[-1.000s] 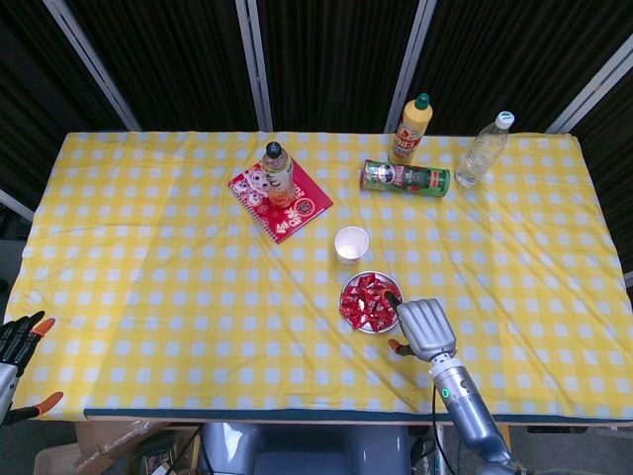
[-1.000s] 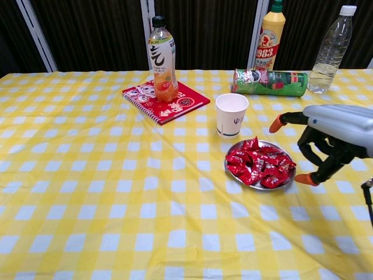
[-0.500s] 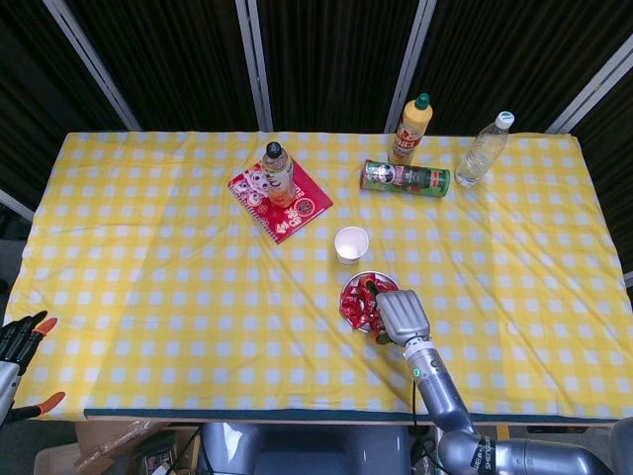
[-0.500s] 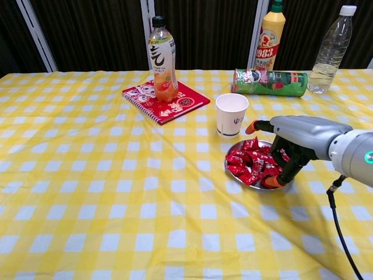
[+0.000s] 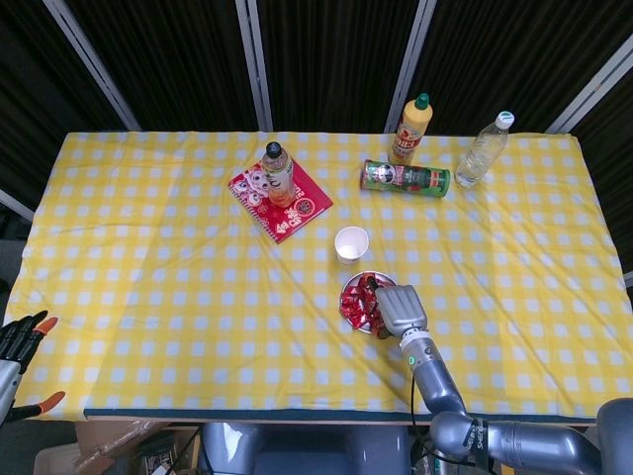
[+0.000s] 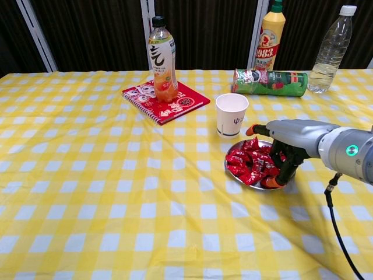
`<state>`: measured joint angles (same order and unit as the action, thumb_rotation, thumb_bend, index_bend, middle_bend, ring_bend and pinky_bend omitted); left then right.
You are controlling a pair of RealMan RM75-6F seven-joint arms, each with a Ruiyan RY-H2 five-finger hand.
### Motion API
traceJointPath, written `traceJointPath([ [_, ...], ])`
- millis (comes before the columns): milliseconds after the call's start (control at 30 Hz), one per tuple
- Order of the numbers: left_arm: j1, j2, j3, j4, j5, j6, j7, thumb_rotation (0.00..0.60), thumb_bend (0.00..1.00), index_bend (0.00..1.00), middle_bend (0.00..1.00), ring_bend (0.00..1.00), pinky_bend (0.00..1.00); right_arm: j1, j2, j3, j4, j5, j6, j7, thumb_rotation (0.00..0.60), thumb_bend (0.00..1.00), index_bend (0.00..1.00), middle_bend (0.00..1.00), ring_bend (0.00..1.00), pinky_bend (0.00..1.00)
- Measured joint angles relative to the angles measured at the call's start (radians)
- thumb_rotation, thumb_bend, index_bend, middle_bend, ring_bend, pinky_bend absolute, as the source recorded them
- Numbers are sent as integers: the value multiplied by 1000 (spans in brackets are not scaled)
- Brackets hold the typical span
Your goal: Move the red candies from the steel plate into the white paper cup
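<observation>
we see the right robot hand (image 6: 287, 153) now down over the right half of the steel plate (image 6: 234, 171), fingers (image 6: 288, 168) curled into the pile of red candies (image 6: 252, 164). a sec ago it sat off the plate's right edge w/ fingers spread, half a sec ago it had slid onto the plate; since then barely any shift, just settled lower. means approach is done and the grab is starting. can't tell if a candy is actually pinched yet, though the orange index and thumb tips show in the chest view, the index tip clear of the wrappers.

candies all look to be on the plate, center-right of the chest frame. white paper cup (image 6: 231, 114) stands upright just above-left of the plate, near but not touching; its inside looks empty from above. so transfer prob not begun.

left robot hand (image 5: 20, 338) idle at lower left of head frame, off the table (image 5: 148, 277) edge, fingers straight and a bit apart, holding nothing, unchanged.
</observation>
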<state>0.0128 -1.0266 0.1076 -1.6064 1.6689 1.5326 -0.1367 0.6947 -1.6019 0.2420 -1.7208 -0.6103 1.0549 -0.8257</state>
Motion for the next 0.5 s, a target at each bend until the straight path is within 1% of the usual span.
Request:
traceJointPath([
  [233,0,2,1,3,-3,-4,-9,600,66,0,0,0,0,47,-4,0,21,57,-1,-13,600,292,82,764,836,1000],
  [400,-2,4,3,2,-2,-7,-13,600,66,0,0,0,0,71,-11,-9,36,85,2,-22,600,293,189,764,836,1000],
  [500,-3,5,2,-5,-3,-9,-10,600,66,0,0,0,0,84,-16,-16,47,102,4,-27,600,292,206,764,836,1000],
])
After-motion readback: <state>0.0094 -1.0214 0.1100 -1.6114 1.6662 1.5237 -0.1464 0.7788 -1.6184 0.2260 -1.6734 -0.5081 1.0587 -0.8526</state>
